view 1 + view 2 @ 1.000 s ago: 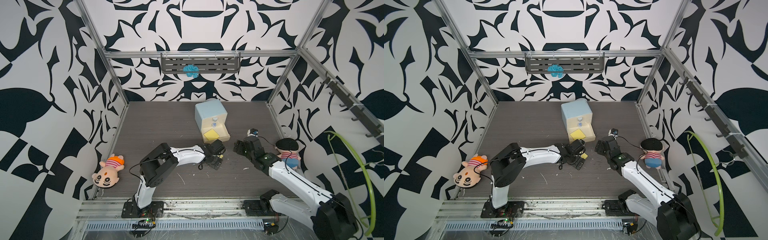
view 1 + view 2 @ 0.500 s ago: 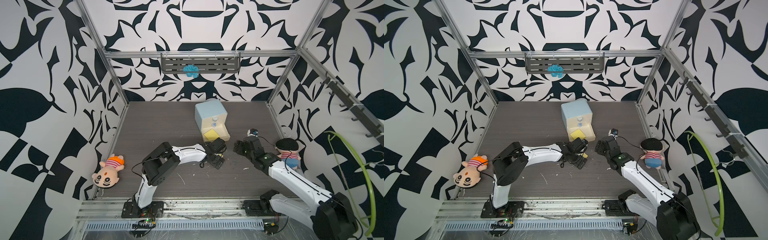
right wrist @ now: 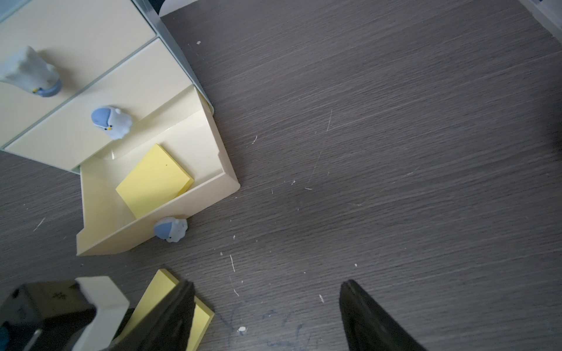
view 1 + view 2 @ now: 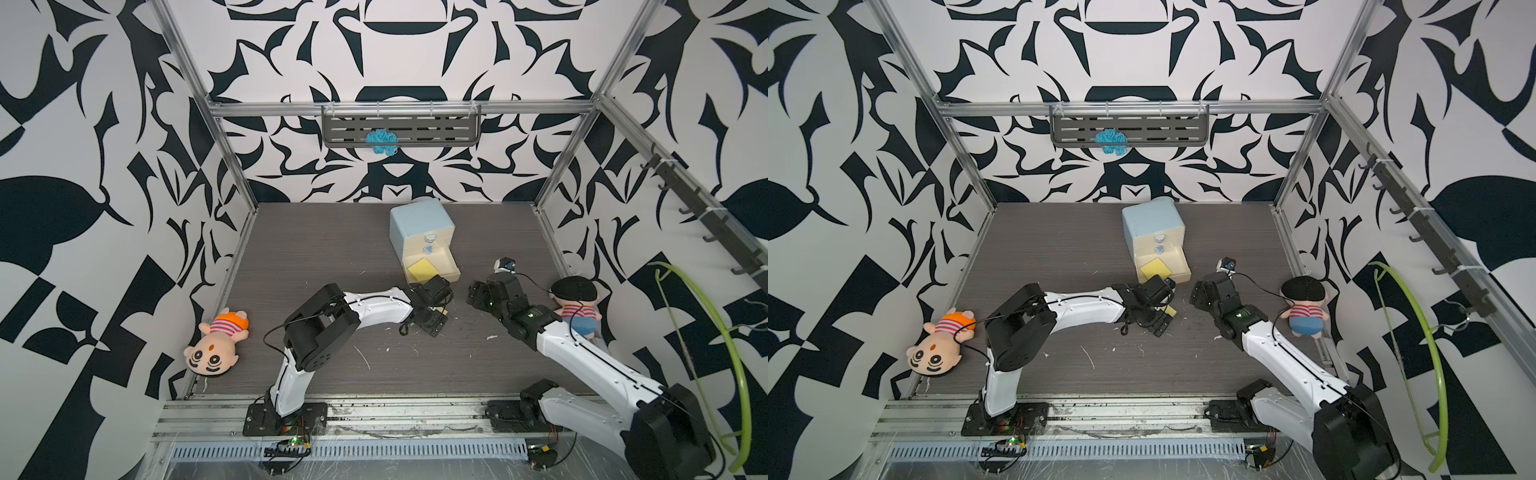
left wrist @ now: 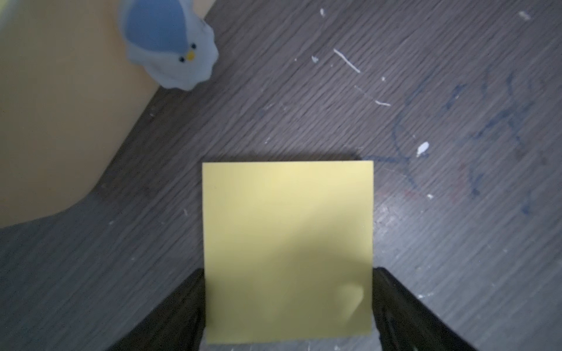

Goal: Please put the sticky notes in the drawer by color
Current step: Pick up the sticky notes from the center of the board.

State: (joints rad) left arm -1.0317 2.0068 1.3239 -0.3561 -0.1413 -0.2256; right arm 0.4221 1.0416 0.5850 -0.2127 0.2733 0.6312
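The loose yellow sticky note (image 5: 287, 231) lies flat just in front of the open bottom drawer (image 3: 127, 234), squarely between the jaws of the left gripper (image 5: 288, 270), which bear on two opposite edges; the right gripper (image 3: 267, 316) stands farther from that drawer, wide and empty.

The far-left stretch of the surface (image 4: 316, 249) lies bare, as does the near strip between the two arms. The chest (image 4: 419, 226) blocks the far centre. Its pulled-out bottom drawer (image 4: 452, 272) is open from above, with room to the right of the yellow pad (image 4: 420, 269) inside. The left pincer (image 5: 289, 270), jaws against a loose yellow pad (image 5: 287, 212), crowds the drawer's near front. The right pincer (image 3: 269, 282), jaws apart, hangs just to the right. A left doll (image 4: 216, 345) and a right doll (image 4: 577, 307) line the side edges.
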